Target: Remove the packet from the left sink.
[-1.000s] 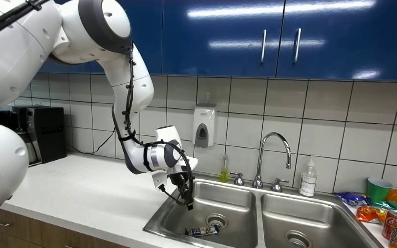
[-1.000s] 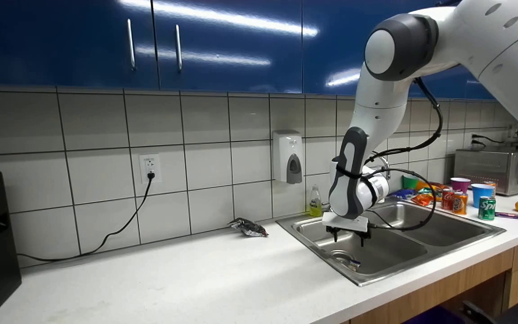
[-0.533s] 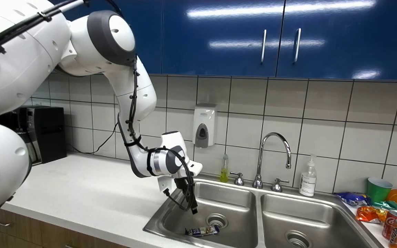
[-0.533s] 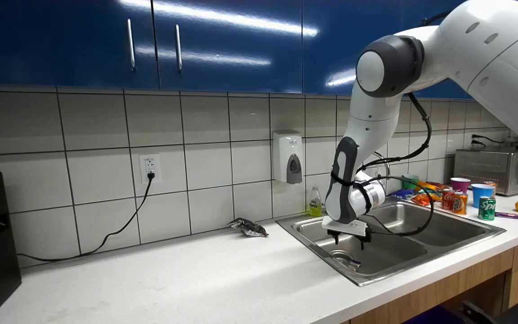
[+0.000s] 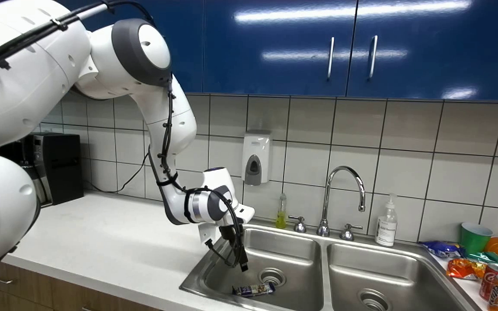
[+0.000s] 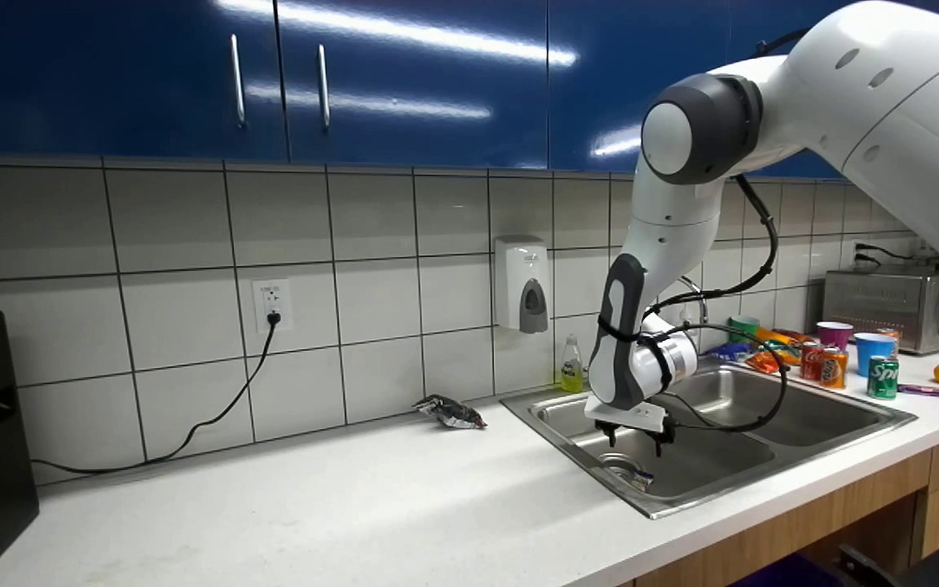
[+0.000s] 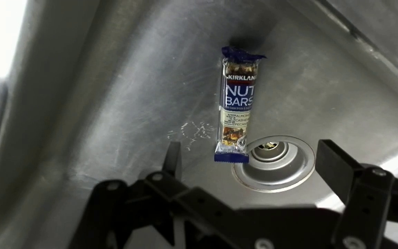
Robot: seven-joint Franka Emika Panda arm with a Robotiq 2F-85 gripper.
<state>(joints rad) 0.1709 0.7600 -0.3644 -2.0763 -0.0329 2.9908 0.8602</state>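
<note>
The packet is a small oblong nut bar wrapper with dark blue ends. It lies flat on the floor of the left sink (image 5: 294,263) beside the round drain, in both exterior views (image 5: 253,290) (image 6: 641,481). In the wrist view the packet (image 7: 237,103) lies lengthwise, its near end at the drain's rim. My gripper (image 7: 249,148) is open and empty, with its fingers wide apart. In both exterior views the gripper (image 5: 243,267) (image 6: 635,447) hangs above the left sink, higher than the packet and apart from it.
A divider (image 5: 326,276) separates the right basin (image 5: 374,259). The tall faucet (image 5: 326,207) and a yellow soap bottle (image 5: 281,214) stand behind. A silver-black wrapper (image 6: 451,412) lies on the counter (image 6: 372,497). Cans (image 6: 834,368) and cups (image 6: 875,349) stand beyond the sink.
My arm and gripper have moved down and slightly toward the sink's middle, mostly in the first half second. The packet has not moved. The gripper stays open.
</note>
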